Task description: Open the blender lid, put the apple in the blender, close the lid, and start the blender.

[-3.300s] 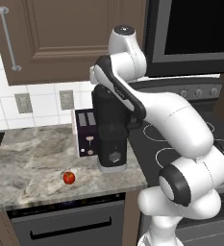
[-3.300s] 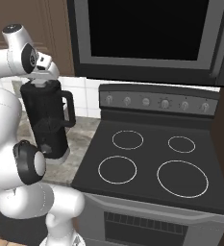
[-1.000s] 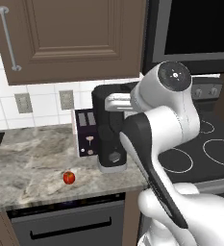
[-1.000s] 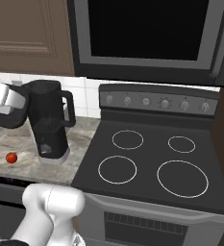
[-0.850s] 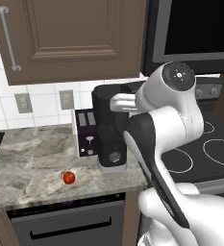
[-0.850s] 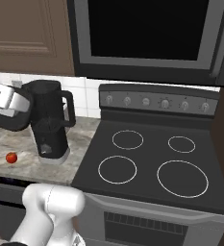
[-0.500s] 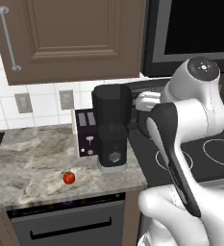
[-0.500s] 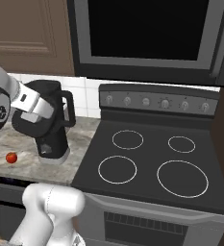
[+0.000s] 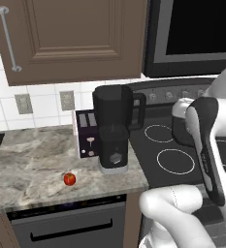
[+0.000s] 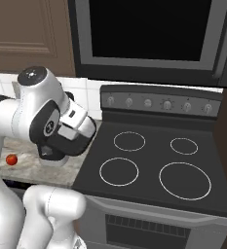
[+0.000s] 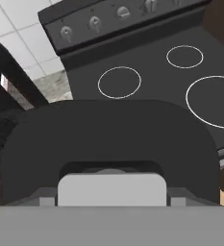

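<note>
End effector grasping blender lid (image 11: pixel 108 144) over the stove (image 11: pixel 147 86); apple (image 9: pixel 69 178) on desk (image 9: pixel 27 160) near blender (image 9: pixel 113 127)

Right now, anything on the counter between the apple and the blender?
No. In the left base view, only bare marble counter separates the apple from the blender.

You face a marble surface (image 9: pixel 32 160) beneath a brown cabinet (image 9: pixel 75 38) and white tiled wall (image 9: pixel 41 104), with a black stove (image 10: pixel 154 165) and microwave (image 10: pixel 149 34) alongside.
</note>
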